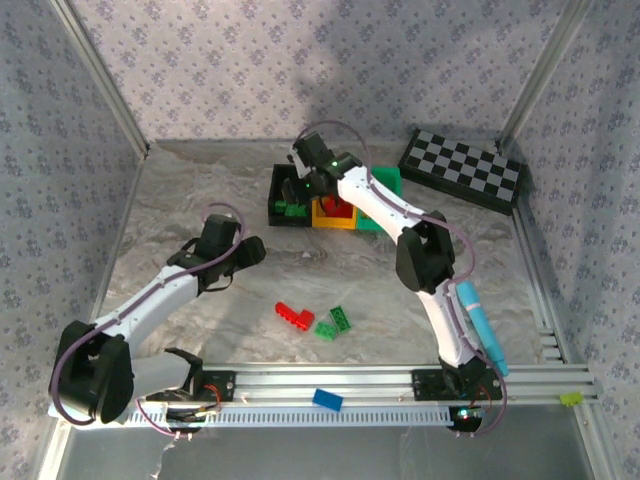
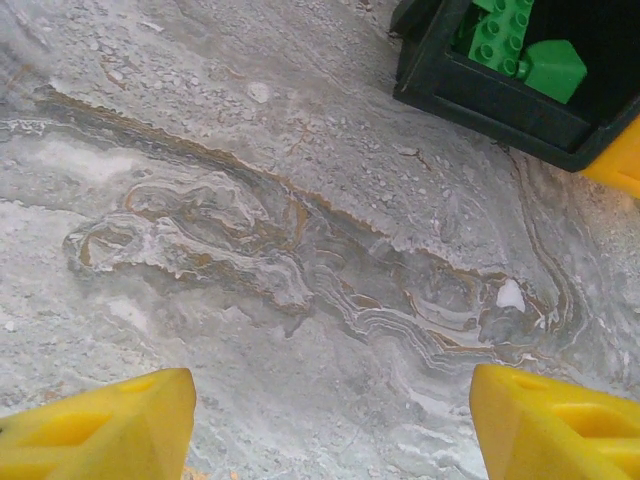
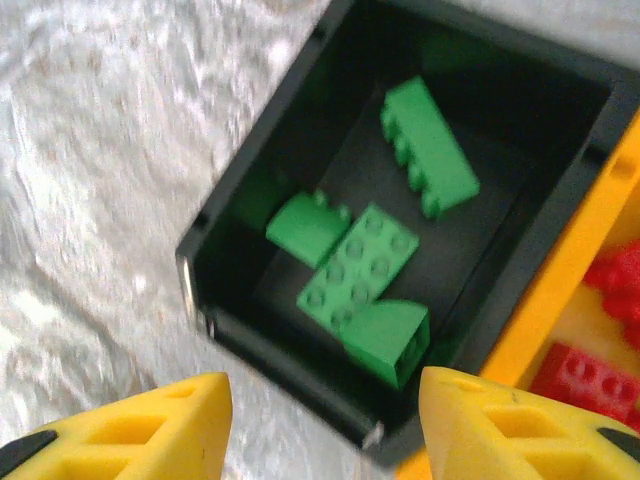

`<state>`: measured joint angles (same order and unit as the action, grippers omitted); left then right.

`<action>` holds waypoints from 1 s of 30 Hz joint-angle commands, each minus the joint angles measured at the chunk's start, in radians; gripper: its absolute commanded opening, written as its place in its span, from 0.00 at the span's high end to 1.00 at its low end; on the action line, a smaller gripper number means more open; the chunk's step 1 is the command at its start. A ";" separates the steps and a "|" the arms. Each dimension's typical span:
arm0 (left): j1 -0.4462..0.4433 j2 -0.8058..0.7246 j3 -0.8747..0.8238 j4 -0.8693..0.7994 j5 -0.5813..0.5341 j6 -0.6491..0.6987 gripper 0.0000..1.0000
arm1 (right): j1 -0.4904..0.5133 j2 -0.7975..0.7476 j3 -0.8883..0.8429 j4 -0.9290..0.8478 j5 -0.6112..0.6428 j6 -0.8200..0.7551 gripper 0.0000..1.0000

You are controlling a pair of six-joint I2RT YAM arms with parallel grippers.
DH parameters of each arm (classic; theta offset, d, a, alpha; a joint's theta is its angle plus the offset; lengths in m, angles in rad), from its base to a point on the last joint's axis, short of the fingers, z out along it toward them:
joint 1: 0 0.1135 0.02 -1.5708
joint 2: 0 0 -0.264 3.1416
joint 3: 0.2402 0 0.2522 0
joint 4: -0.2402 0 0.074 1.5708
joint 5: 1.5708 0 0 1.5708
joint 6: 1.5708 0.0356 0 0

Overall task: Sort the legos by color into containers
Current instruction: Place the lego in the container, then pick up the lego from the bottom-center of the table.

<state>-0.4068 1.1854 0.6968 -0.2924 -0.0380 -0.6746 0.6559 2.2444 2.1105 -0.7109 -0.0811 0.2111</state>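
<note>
Three containers stand in a row at the back: a black bin (image 1: 278,205), a yellow bin (image 1: 322,222) and a green bin (image 1: 388,182). My right gripper (image 1: 312,182) hovers over the black bin (image 3: 270,350), open, with nothing between its yellow fingers (image 3: 325,430). Several green legos (image 3: 360,265) lie inside that bin. Red legos (image 3: 585,380) lie in the yellow bin (image 3: 560,290). On the table a red lego (image 1: 295,316) and two green legos (image 1: 326,330) (image 1: 341,318) lie loose. My left gripper (image 1: 248,252) (image 2: 330,430) is open over bare table, left of the bins.
A blue brick (image 1: 327,400) rests on the front rail. A black-and-white checkered board (image 1: 462,170) lies at the back right. The black bin's corner (image 2: 480,100) with green bricks shows ahead of the left gripper. Aluminium frame posts and patterned walls enclose the table.
</note>
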 commanded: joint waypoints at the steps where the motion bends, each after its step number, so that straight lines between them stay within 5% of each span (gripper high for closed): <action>1: 0.013 -0.005 0.009 -0.022 0.001 0.010 0.27 | 0.018 -0.153 -0.146 0.012 0.014 -0.025 0.46; 14: 0.019 0.072 0.038 0.065 0.017 0.032 0.27 | 0.157 -0.551 -0.800 0.091 0.035 0.046 0.46; 30: 0.019 0.125 0.030 0.150 0.038 0.031 0.27 | 0.355 -0.648 -1.099 0.030 0.138 0.221 0.44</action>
<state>-0.3927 1.2976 0.6983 -0.1757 -0.0143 -0.6556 0.9932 1.6241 1.0355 -0.6445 0.0284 0.3710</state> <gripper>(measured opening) 0.727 0.555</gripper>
